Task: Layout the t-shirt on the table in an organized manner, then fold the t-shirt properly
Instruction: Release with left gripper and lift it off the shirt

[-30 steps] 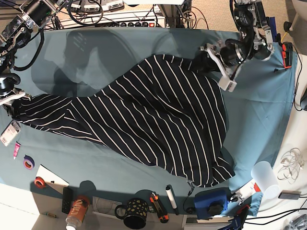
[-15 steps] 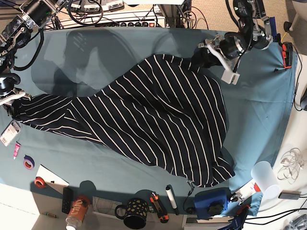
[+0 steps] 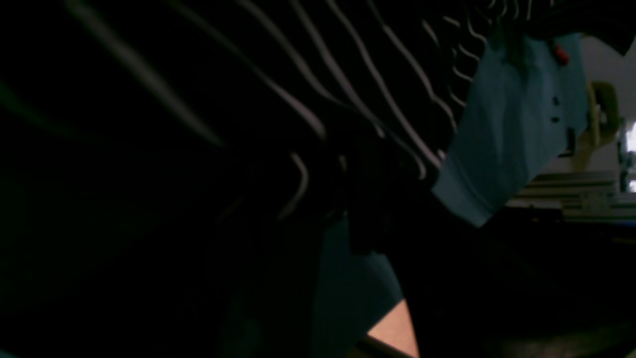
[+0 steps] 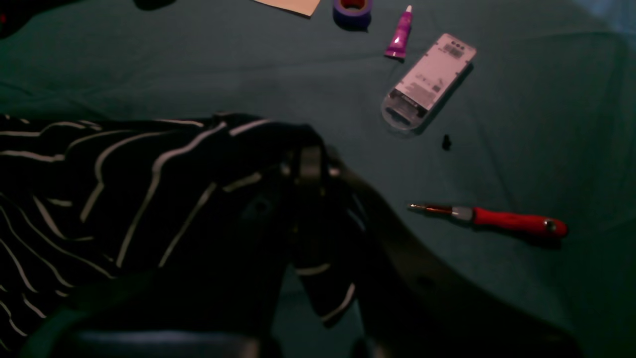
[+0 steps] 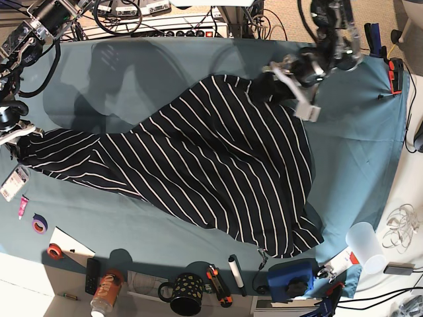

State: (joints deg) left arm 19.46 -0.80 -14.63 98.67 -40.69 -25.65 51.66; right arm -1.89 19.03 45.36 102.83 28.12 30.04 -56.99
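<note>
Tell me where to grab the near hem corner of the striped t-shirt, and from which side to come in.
Grip the t-shirt at its bunched lower corner, near the blue box at the table edge. Probably come from the bare teal side to the base view's right: there the fabric ends in a free point with open cloth beside it, so a finger could slide under.

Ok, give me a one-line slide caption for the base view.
The right gripper holds one end and the left closes on the other end of the striped t-shirt stretched across the teal table.

Overhead base; two close wrist views
</note>
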